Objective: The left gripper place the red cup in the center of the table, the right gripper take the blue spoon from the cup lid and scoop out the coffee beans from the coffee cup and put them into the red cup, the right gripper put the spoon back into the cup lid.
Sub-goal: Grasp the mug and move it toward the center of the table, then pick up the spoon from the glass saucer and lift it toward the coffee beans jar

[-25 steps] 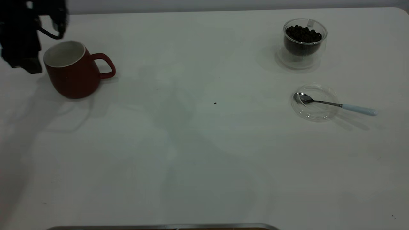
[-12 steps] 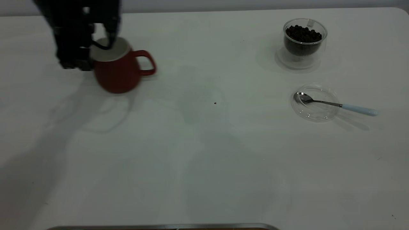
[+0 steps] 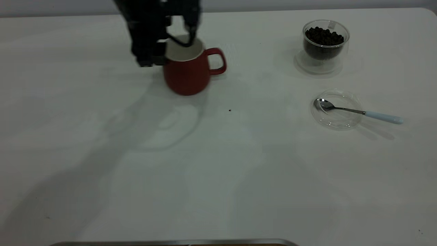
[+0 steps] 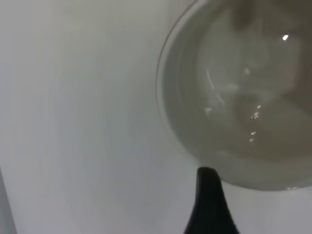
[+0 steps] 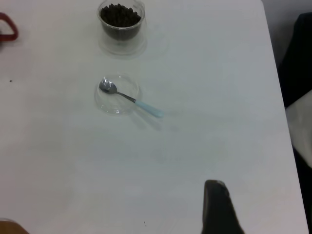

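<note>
The red cup (image 3: 187, 76) stands on the table (image 3: 239, 171), left of centre, with its handle toward the coffee cup. My left gripper (image 3: 164, 51) is open at its near-left rim. In the left wrist view the cup's white inside (image 4: 243, 97) is empty, and one dark finger (image 4: 209, 204) lies outside the rim. The coffee cup (image 3: 326, 51) with coffee beans (image 3: 323, 36) stands at the far right. The blue spoon (image 3: 358, 112) rests with its bowl in the cup lid (image 3: 338, 121). My right gripper (image 5: 217, 209) hovers well back from the spoon (image 5: 131, 99) and lid (image 5: 109, 105).
A small dark speck (image 3: 229, 110) lies near the table's middle. A metal strip (image 3: 170, 242) runs along the near edge. In the right wrist view the table's side edge meets a dark object (image 5: 298, 58).
My left gripper has pushed the red cup from the far left toward the table's centre, roughly a third of the table's width. The spoon, lid and coffee cup have not moved.
</note>
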Tool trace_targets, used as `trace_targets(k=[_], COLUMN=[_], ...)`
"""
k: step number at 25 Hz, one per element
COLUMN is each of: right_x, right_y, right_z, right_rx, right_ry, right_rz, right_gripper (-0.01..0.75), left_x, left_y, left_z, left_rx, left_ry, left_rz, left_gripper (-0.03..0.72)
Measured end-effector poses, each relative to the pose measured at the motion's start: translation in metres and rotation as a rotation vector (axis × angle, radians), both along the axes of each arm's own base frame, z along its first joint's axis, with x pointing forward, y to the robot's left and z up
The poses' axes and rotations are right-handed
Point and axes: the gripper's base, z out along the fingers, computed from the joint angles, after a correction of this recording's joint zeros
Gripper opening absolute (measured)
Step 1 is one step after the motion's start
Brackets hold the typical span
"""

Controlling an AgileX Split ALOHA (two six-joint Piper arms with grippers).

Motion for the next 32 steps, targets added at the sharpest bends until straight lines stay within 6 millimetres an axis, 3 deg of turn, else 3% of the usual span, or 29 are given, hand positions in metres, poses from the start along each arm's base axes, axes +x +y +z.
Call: trace_targets(k=[4, 7, 14, 20, 23, 28, 32], right_x=[0.000, 0.000, 0.000, 0.000, 0.000, 0.000, 0.000], right_y=[0.000, 0.000, 0.000, 0.000, 0.000, 0.000, 0.000], right_z=[0.000, 0.000, 0.000, 0.000, 0.000, 0.000, 0.000], right_rx=[0.000, 0.000, 0.000, 0.000, 0.000, 0.000, 0.000], right_ry=[0.000, 0.000, 0.000, 0.000, 0.000, 0.000, 0.000], right_rz=[0.000, 0.000, 0.000, 0.000, 0.000, 0.000, 0.000], right_gripper=[0.478, 0.478, 0.478, 0.478, 0.478, 0.478, 0.478], left_x=[-0.006, -0.011, -0.038, -0.095, -0.129, -0.170, -0.197], left_y=[-0.011, -0.010, 0.010, 0.044, 0.064, 0.086, 0.099], left_z=[0.008, 0.036, 0.156, 0.256, 0.291, 0.335, 0.347], left_rx=[-0.013, -0.018, -0.144, -0.276, -0.301, -0.423, -0.498], left_ry=[0.014, 0.022, -0.036, -0.052, -0.040, -0.097, -0.118], left_rz=[0.038, 0.106, 0.411, 0.757, 0.893, 0.956, 0.986], left_gripper=[0.587, 0.587, 0.587, 0.587, 0.587, 0.587, 0.587])
